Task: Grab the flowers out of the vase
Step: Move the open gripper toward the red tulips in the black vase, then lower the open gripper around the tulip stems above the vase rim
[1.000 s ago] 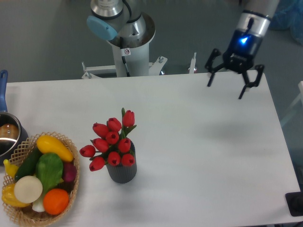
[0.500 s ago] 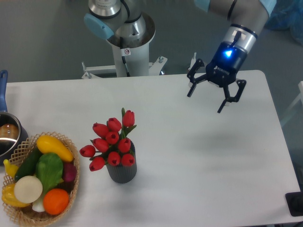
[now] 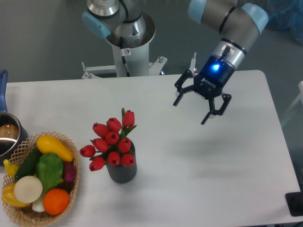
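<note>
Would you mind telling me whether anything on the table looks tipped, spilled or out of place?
Nothing stands out. The vase stands upright with the flowers in it, and the basket holds its produce. The gripper hangs apart, jaws open.

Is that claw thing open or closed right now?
Open. The gripper has its fingers spread wide apart with nothing between them, away from the flowers.

Lab: pedestal-mounted robot arm (image 3: 227, 19), white table (image 3: 199, 161).

The flowers' (image 3: 111, 143) stems are hidden inside the vase (image 3: 122, 170). At the left edge the steel pot (image 3: 8, 135) is cut off; its contents look brownish, perhaps food.
</note>
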`<state>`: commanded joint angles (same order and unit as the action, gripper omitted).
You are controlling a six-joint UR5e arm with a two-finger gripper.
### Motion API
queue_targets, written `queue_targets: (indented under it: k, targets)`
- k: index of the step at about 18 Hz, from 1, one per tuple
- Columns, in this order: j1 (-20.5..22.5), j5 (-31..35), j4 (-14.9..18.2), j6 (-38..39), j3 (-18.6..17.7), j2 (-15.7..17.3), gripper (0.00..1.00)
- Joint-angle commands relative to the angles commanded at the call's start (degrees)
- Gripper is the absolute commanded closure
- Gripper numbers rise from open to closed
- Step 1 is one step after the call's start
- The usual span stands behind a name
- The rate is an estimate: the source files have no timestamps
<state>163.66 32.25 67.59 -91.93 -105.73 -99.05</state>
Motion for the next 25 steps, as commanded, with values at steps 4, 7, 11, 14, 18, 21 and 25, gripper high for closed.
queue_targets:
  k: [4,7,11,14,18,21,25]
  targets:
    - [-2.72,0.35,0.0,0.09,-1.58,0.09,0.0]
    - [-3.43,1.66,0.0,0.0,-3.16,0.18,0.0]
    - [-5.28,2.02,-0.09,0.26,-3.25,0.18,0.0]
    - [-7.12,1.76,-0.09,0.61,-3.17,0.09,0.0]
    - [-7.82,1.14,-2.36,0.88,-3.17,-0.7,0.0]
    - [-9.23,1.06,-7.45,4.9,-3.08,-2.02,0.0]
    - [-11.43,1.14,-13.79,9.31,-2.82,-3.6,0.0]
